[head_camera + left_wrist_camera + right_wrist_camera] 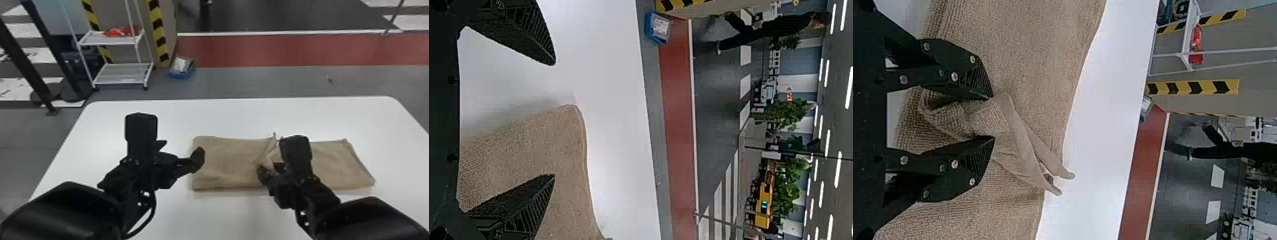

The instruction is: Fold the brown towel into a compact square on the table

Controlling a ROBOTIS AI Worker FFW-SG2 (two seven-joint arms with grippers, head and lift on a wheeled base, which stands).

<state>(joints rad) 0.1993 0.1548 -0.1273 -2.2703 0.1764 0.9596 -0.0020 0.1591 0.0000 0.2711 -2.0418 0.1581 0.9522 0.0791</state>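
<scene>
White table (223, 118): most of the lower head view is taken up by it. White rack (110, 40) is seen on the floor beyond the table's far left, with a red item (118, 31) set on its upper shelf.

Brown towel (229, 164) is laid flat on the table as a long strip, right of centre, longer side to side than front to back. Its middle is bunched up at the right gripper (271, 168); flat cloth is seen both sides of that.

Left gripper (182, 150): held at the towel's left end. Fingers are spread apart, nothing clamped. In the left wrist view one finger is seen in front of the towel, the other in front of bare table; the towel's edge is seen between the two. Contact cannot be told.

Right gripper: fingers are closing on a bunched part of the towel, cloth filling the gap between them. Past the fingertips a raised fold (1025, 145) is stuck out, split into two narrow tips, with flatter towel seen around it.

Blue bin (181, 76) is set on the floor near the rack; a white piece (179, 64) is held in it, any writing too small to tell.
</scene>
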